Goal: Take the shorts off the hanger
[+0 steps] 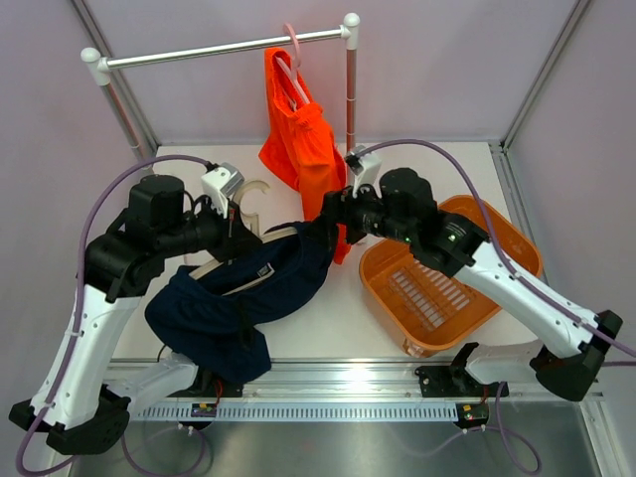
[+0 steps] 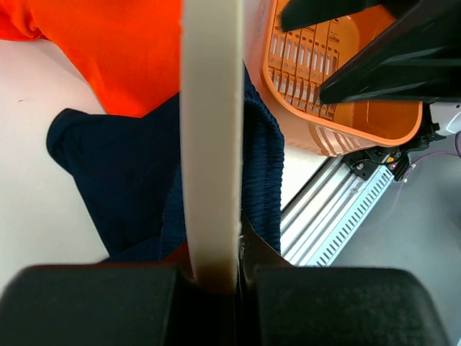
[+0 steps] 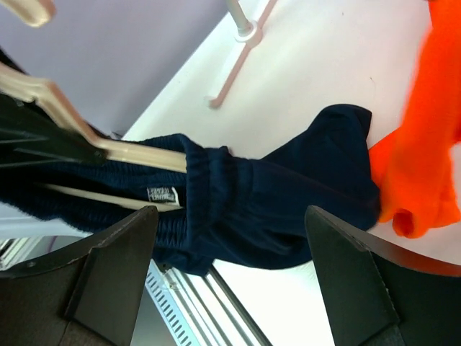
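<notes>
The orange shorts [image 1: 298,139] hang from a pink hanger [image 1: 291,62] on the rail [image 1: 219,48] at the back, untouched. The navy shorts [image 1: 238,298] droop over the table, their waistband not yet off the cream hanger [image 2: 210,144], which the left gripper [image 2: 216,277] clamps tight. The right gripper [image 3: 229,216] hovers with jaws wide just beside that waistband, holding nothing. Neither pair looks freed so far.

Nothing can be read: the small white label [image 3: 162,194] inside the limp navy blue fabric shorts [image 3: 288,209] is too blurred
</notes>
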Available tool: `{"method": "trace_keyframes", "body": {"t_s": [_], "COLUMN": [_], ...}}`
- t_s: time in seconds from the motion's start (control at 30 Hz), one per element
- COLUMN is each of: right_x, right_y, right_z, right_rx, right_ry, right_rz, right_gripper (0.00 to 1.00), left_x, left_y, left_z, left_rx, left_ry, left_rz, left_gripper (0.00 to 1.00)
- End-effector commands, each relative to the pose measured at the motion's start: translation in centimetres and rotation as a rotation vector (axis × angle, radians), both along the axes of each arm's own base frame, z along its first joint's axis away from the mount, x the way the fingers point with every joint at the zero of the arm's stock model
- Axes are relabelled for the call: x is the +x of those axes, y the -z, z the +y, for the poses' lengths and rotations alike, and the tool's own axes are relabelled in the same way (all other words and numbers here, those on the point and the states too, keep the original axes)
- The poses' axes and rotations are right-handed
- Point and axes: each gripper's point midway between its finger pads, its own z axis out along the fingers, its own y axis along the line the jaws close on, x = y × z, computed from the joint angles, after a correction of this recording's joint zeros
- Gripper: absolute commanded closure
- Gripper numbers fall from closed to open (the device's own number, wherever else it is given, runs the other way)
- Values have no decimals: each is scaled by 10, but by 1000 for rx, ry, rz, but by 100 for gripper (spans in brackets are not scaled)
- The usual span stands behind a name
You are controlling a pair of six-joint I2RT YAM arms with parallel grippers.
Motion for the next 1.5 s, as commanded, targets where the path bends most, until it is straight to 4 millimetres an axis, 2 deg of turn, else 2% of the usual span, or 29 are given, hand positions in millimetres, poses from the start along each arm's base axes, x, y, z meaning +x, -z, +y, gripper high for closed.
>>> {"method": "trace_keyframes", "body": {"t_s": [0.0, 0.13, 0.17, 0.27, 0.4, 0.5, 0.53, 0.63, 0.67, 0.73, 0.77, 1.0, 1.17, 1.37, 1.47], "right_x": [12, 13, 20, 24, 31, 36, 38, 43, 44, 48, 50, 74, 100, 123, 129], "right_y": [-1, 8, 16, 25, 28, 31, 28, 25, 27, 25, 26, 23, 25, 36, 43], "right_z": [9, 21, 22, 24, 23, 23, 24, 24, 24, 20, 19, -16, -52, -87, -94], "right_rx": [-55, -105, -137, -184, -210, -235, -232, -235, -241, -254, -264, -341, -347, -376, -389], "right_ry": [70, 63, 93, 118, 158, 177, 180, 202, 208, 234, 244, 413, 517, 609, 628], "right_rz": [-34, -23, -22, -14, -15, -17, -22, -27, -24, -37, -39, -61, -27, 10, 21], "right_gripper": [9, 11, 11, 15, 26, 39, 46, 61, 74, 87, 100, 100, 100, 100, 100], "left_x": [1, 4, 6, 7, 9, 10, 9, 8, 8, 6, 5, -9, -22, -38, -41], "left_y": [-33, -32, -31, -29, -27, -24, -24, -23, -24, -24, -24, -33, -42, -52, -57], "left_z": [-16, -16, -16, -15, -16, -17, -17, -16, -16, -15, -15, -14, -14, -14, -12], "left_rx": [-107, -104, -101, -94, -92, -91, -92, -90, -90, -94, -95, -125, -153, -185, -195], "left_ry": [71, 66, 66, 60, 62, 65, 66, 66, 66, 67, 68, 98, 137, 185, 185], "left_rz": [-124, -128, -128, -134, -138, -133, -133, -133, -137, -141, -140, -174, -209, -243, -273], "left_gripper": [100, 100, 100, 100, 100, 100, 100, 100, 100, 100, 100, 100, 100, 100, 100]}}
